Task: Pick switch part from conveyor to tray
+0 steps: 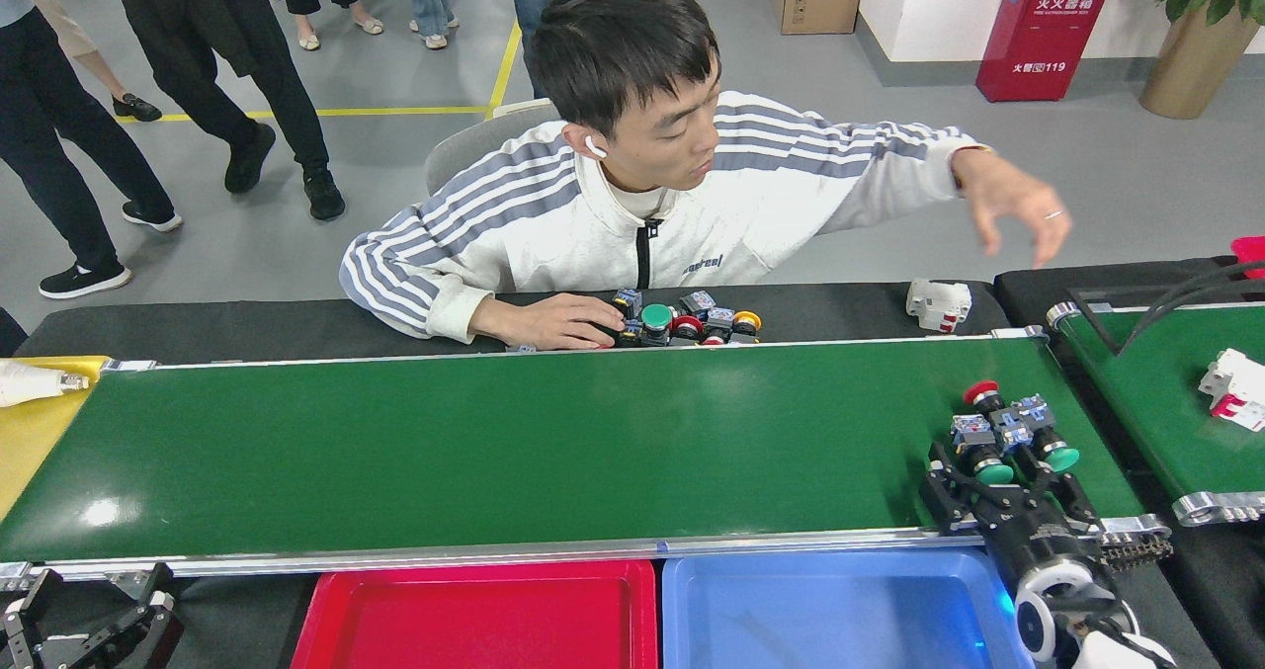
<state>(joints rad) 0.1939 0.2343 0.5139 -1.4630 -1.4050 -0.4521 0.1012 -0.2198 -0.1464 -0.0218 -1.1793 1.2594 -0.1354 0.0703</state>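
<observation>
Two grippers in play, only one working. Left gripper point(84, 629) sits parked low at the bottom-left corner, below the conveyor point(494, 452) rail; fingers look spread, holding nothing. Belt bare across the left and middle. Red tray point(474, 615) and blue tray point(840, 620) butt against the near rail, presumably so drop-off is a short pull back. A person's hand point(548, 321) rests by a spare parts pile point(682, 323) on the far side, likely feed stock. At the right end, three switch parts point(1008, 427) clustered and touching: one red cap, two green. Right gripper point(998, 476) is over the belt edge, fingers apart, tips at the nearest green-capped part, not yet clamped. Tight cluster, so neighbours may get nudged. The smaller belt point(1166, 402) at far right carries a white part point(1233, 389).
</observation>
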